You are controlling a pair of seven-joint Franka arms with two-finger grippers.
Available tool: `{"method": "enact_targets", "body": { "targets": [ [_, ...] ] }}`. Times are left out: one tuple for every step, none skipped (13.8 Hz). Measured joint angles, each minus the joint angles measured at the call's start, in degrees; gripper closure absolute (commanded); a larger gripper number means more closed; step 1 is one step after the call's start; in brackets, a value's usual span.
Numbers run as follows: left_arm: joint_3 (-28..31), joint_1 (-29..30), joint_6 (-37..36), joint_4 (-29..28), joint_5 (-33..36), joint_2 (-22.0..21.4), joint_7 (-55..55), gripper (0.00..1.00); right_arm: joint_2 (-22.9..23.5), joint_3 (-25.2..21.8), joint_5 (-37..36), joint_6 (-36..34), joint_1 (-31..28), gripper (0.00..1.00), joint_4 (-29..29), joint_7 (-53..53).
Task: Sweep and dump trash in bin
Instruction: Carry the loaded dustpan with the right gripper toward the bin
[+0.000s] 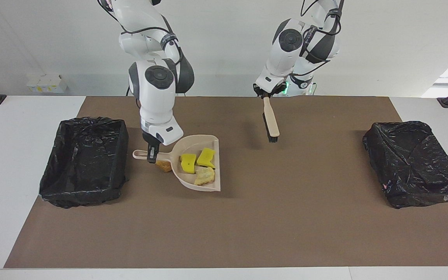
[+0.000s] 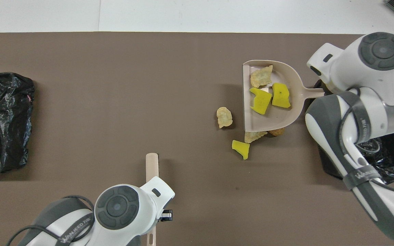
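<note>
Right gripper (image 1: 152,155) is clamped on the handle of the beige plastic dustpan (image 1: 208,182), held up over the mat at centre-left of the facing view. It sits just beside the black-lined bin (image 1: 84,161) at that frame's left.

The pan holds two yellow sponge pieces (image 1: 188,162) and one tan crusty lump (image 1: 204,177).

In the overhead view, more trash lies on the brown table mat (image 2: 115,85) around the pan, right of centre:
- a tan bread-like lump (image 2: 224,117)
- a yellow sponge scrap (image 2: 241,149)
- a pale crust piece (image 2: 254,136)
- a brown lump (image 2: 276,131), partly hidden by the pan's rear edge

Left gripper (image 1: 263,93) is closed on the beige-handled brush with black bristles (image 1: 270,122), top centre of the facing view. The brush hangs bristle-end down over the mat.

A second black-lined bin (image 1: 414,163) sits at the right of the facing view.
</note>
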Motion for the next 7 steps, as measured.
{"method": "enact_targets", "body": {
  "targets": [
    [-1.3, -0.7, 2.7, -1.5, 0.0, -0.4, -2.0, 1.0, -0.3, 0.0, 0.0, 0.0, -2.1, 1.0, 0.3, -2.3],
    [-2.9, -1.1, 5.1, -2.7, 0.0, -0.8, -3.7, 1.0, -0.7, -0.1, 0.0, 0.0, -4.0, 1.0, 0.5, -4.5],
    [-4.7, -1.1, 6.9, -3.9, 0.0, -1.1, -5.4, 1.0, -1.3, -0.2, 0.0, 0.0, -6.0, 1.0, 0.6, -6.8],
    [-6.5, -1.2, 8.3, -4.9, 0.0, -1.4, -6.9, 1.0, -2.0, -0.2, 0.0, -0.1, -8.2, 1.0, 0.7, -9.0],
    [-8.3, -1.2, 9.3, -6.0, 0.0, -1.8, -8.0, 1.0, -2.8, -0.3, -0.2, -0.2, -10.8, 1.0, 0.7, -10.9],
    [-9.9, -1.2, 9.8, -6.8, 0.0, -2.2, -8.9, 1.0, -3.6, -0.4, -0.8, -0.4, -13.1, 1.0, 0.7, -12.1],
    [-11.2, -1.2, 9.9, -7.6, 0.0, -2.5, -9.6, 1.0, -4.4, -0.6, -2.8, -0.5, -15.4, 1.0, 0.7, -13.1]
  ]
}}
